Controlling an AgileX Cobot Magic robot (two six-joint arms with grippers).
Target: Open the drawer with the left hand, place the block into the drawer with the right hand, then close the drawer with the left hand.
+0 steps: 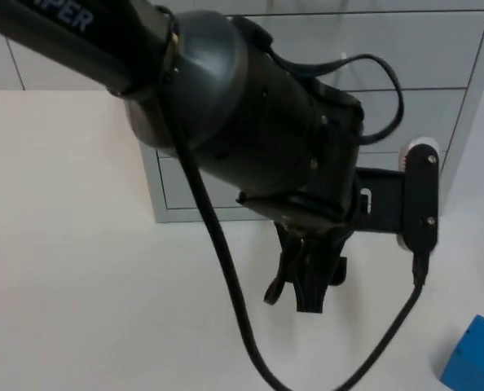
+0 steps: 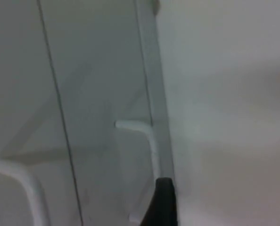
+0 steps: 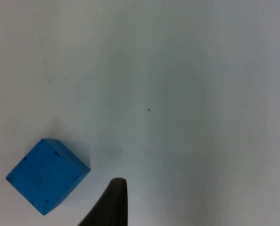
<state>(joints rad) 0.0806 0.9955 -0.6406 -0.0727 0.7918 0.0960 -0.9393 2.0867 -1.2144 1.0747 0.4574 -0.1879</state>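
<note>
Left claw before the closed drawer cabinet, blue block waiting on the white surface.

The left claw (image 1: pixel 307 285) hangs just in front of the grey drawer cabinet (image 1: pixel 165 183) — whether its fingers are open or closed cannot be told. In the left wrist view the drawer front (image 2: pixel 102 94) sits flush, with its white handle (image 2: pixel 147 136) near the black fingertip. The blue block (image 1: pixel 473 357) lies at about four o'clock from that claw, well apart; the right claw (image 3: pixel 111 207) hovers just beside the block (image 3: pixel 46 173) — its state cannot be told either.
</note>
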